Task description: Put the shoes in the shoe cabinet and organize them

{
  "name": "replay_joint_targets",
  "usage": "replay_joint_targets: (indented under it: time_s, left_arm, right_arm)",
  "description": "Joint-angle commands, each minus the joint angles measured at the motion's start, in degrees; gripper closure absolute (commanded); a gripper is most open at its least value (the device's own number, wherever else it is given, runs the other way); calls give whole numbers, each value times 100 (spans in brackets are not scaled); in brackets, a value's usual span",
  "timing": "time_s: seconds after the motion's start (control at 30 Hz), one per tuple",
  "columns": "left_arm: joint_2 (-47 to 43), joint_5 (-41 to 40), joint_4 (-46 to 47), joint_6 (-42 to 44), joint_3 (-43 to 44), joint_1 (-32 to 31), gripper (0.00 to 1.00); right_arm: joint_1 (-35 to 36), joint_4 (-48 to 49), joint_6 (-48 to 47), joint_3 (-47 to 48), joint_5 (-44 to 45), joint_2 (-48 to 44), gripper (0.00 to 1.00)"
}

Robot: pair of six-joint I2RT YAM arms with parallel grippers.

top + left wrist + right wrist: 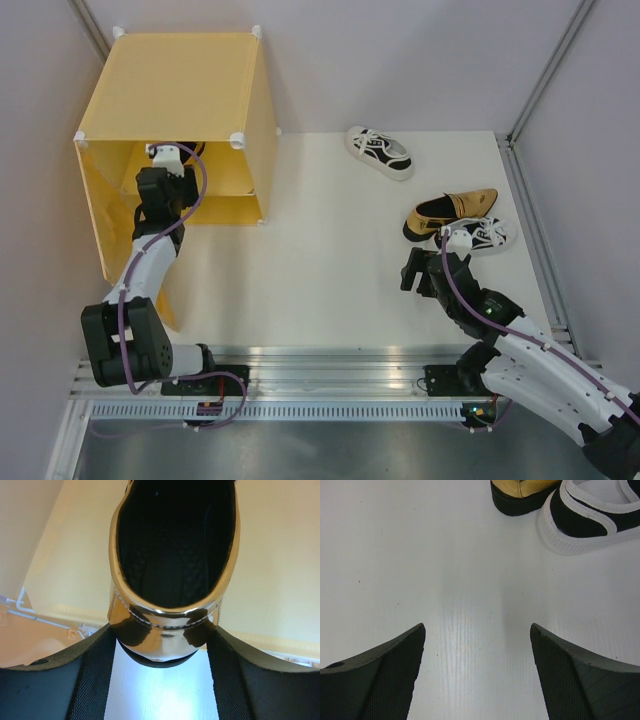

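One gold loafer point(165, 630) fills the left wrist view, heel toward me, resting on a pale glossy surface inside the yellow shoe cabinet point(170, 80). My left gripper point(162, 629) is shut on its heel, a fingertip on either side. Which level it sits on I cannot tell. The second gold loafer point(452, 212) lies at the right of the table, with a white sneaker point(485, 234) touching it. Another white sneaker point(380, 152) lies farther back. My right gripper point(477, 630) hangs open and holds nothing, just short of the loafer's heel point(520, 495) and the sneaker's heel point(585, 520).
The cabinet's door point(100, 210) stands open on the left beside my left arm. An inner shelf point(232, 195) shows in the opening. Grey walls close in the table, and a metal rail point(320, 365) runs along its near edge.
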Motion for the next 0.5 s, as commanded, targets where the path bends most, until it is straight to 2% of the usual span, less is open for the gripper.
replay_joint_targets:
  time_s: [0.0, 0.47]
  left_arm:
    - [72, -47, 653, 260, 288, 58, 36]
    - [239, 93, 916, 163, 463, 67, 33]
  right_arm:
    - [-9, 154, -83, -16, -84, -8, 10]
    - [-9, 101, -154, 28, -137, 45, 11]
